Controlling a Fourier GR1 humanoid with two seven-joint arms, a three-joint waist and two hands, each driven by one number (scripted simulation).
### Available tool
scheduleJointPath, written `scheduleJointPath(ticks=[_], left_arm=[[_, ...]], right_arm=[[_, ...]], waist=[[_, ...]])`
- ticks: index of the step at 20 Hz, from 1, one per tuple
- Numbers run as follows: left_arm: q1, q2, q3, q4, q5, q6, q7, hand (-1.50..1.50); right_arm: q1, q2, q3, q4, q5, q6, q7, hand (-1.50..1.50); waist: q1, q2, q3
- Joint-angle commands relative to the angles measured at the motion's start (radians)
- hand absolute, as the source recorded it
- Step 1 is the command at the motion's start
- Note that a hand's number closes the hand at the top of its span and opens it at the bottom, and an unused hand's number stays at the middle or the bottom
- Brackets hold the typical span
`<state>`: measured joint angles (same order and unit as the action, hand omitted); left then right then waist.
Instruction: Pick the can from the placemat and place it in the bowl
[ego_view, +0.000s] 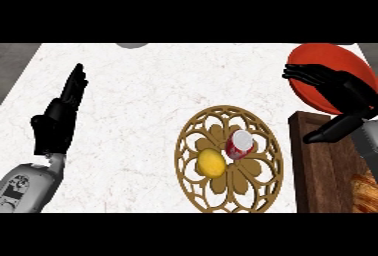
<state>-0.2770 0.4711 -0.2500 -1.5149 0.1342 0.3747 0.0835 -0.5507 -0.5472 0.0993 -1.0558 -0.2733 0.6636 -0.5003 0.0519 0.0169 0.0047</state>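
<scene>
Hovering over the red bowl (328, 75) at the counter's (148, 100) right edge, the right hand (336, 95) spreads relaxed fingers, grasping nothing. Below-left, the red can (241, 144) stands upright on the openwork brown placemat (229, 160), just beside a lemon (211, 162). A wooden board (321, 170) carries what may be bread (364, 192). Far left, the left hand (63, 115) rests open, fingers up.

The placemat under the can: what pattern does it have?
A golden-brown openwork flower lattice on the placemat, seen in the head view.
</scene>
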Motion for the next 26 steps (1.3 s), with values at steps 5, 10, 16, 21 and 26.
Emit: scheduleJointPath(ticks=[5,10,16,21,26], left_arm=[[0.023,0.031,0.022,-0.046,-0.003,-0.013,0.056,0.0],[0.02,0.032,0.031,-0.052,-0.007,-0.029,0.06,0.0],[0.027,0.017,0.041,-0.093,-0.037,-0.006,0.088,0.0],[0.032,-0.01,0.072,-0.024,-0.044,-0.02,0.052,0.0],[0.036,-0.009,0.072,-0.064,-0.071,-0.032,0.085,0.0]], right_arm=[[-0.131,-0.112,0.155,-0.039,0.274,0.068,-0.114,-1.5],[-0.245,-0.058,0.286,-0.025,0.411,0.023,-0.062,-1.5],[-0.279,-0.006,0.395,-0.034,0.476,0.057,-0.059,-1.5],[-0.262,-0.003,0.446,-0.074,0.532,0.059,-0.06,-1.5],[-0.256,0.008,0.508,-0.11,0.608,0.069,0.025,-1.5]], waist=[[-0.011,-0.012,-0.003],[-0.011,-0.011,-0.004],[-0.021,-0.014,-0.004],[-0.044,-0.015,-0.005],[-0.047,-0.017,-0.005]])
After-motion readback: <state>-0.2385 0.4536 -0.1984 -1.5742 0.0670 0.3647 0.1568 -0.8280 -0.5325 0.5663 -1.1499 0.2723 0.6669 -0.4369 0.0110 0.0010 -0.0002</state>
